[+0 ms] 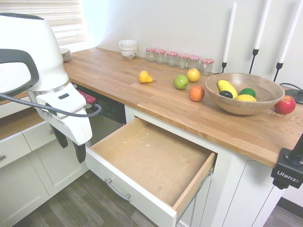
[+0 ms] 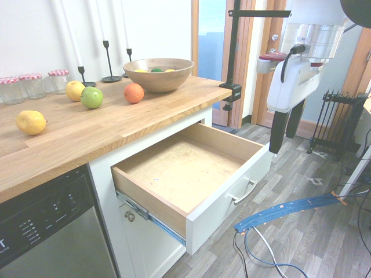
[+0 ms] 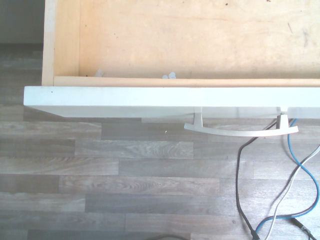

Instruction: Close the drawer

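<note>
Drawer pulled fully out, one curved handle; pincer wide apart, holding nothing.

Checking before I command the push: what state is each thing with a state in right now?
drawer: pulled far out, nothing inside.
gripper: open, holding nothing, pointing down, hanging in front of the drawer without touching it.
drawer handle: free, untouched.
jars: lids on.
wooden bowl: upright, fruit inside.
</note>
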